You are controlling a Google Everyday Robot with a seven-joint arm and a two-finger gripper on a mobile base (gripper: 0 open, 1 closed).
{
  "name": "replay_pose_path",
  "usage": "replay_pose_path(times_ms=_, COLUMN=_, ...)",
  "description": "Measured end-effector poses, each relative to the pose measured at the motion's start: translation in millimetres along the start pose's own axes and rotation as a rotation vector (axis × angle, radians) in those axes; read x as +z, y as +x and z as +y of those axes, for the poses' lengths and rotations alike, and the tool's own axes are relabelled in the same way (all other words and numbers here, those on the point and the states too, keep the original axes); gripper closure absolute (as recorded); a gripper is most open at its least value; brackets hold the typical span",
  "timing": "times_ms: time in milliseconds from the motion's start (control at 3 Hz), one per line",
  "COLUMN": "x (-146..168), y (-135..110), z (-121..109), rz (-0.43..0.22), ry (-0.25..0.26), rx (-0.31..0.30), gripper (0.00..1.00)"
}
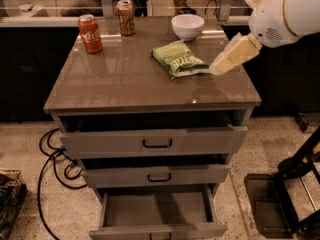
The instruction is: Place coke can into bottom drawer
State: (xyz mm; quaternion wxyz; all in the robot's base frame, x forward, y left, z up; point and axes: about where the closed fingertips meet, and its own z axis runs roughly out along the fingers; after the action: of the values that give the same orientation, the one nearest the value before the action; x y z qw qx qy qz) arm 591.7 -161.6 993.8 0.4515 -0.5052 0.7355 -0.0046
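Observation:
The red coke can (90,34) stands upright at the back left corner of the grey cabinet top (125,84). The bottom drawer (156,209) is pulled wide open at the foot of the cabinet, and its grey inside holds nothing. My gripper (231,56), cream-coloured on a white arm, reaches in from the upper right. It hangs well above the right side of the cabinet top, its tip next to the green chip bag (177,59). It is far to the right of the coke can.
A brownish-gold can (126,17) and a white bowl (187,26) stand along the back edge. The top drawer (155,141) and middle drawer (157,175) are slightly open. Black cables (52,159) lie on the floor at left. A black stand (285,194) is at right.

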Motion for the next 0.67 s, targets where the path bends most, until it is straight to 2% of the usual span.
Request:
replay_pose_path(times_ms=333, x=39, y=-27, z=-18, rz=-0.201, ry=0.045, rx=0.046, gripper=0.0)
replay_pose_path(times_ms=667, x=64, y=-62, z=-38, rz=-0.39, ry=0.104, rx=0.091, gripper=0.0)
